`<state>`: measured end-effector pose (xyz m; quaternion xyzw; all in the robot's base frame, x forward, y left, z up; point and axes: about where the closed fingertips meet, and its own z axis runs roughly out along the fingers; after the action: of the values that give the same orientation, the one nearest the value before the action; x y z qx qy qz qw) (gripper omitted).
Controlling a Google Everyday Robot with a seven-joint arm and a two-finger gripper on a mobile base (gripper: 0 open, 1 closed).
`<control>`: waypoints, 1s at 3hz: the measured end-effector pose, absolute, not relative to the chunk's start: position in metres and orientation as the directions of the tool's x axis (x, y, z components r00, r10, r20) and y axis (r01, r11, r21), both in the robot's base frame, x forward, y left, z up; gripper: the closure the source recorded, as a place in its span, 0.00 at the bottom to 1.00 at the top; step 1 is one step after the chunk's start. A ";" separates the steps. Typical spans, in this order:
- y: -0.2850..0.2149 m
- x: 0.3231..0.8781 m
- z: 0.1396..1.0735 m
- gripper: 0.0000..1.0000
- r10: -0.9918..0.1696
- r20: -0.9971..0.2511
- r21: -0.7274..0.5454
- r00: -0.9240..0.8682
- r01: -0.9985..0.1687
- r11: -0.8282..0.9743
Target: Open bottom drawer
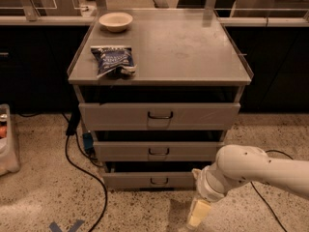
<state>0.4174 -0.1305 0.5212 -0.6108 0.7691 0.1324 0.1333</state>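
The bottom drawer (130,180) is the slimmest of three grey metal drawers in a grey cabinet, with a small dark loop handle (159,181) at its centre. It looks shut or nearly shut. My gripper (198,214) hangs from the white arm (251,170) at the lower right. It points down toward the floor, in front of and just right of the bottom drawer's handle, and touches nothing.
The mid drawer (159,150) and top drawer (159,115) sit above. A blue snack bag (113,61) and a beige bowl (116,21) lie on the cabinet top. A black cable (79,168) runs on the floor at left, near a bin (7,139).
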 end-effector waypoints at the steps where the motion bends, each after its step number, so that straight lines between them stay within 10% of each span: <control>1: -0.131 0.417 0.521 0.00 -0.904 -0.367 0.041 -0.218 -0.975 0.219; 3: -0.129 0.408 0.478 0.00 -0.910 -0.363 0.046 -0.202 -0.979 0.199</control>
<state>0.4082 -0.1290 0.4780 -0.6185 0.7634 0.1344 0.1288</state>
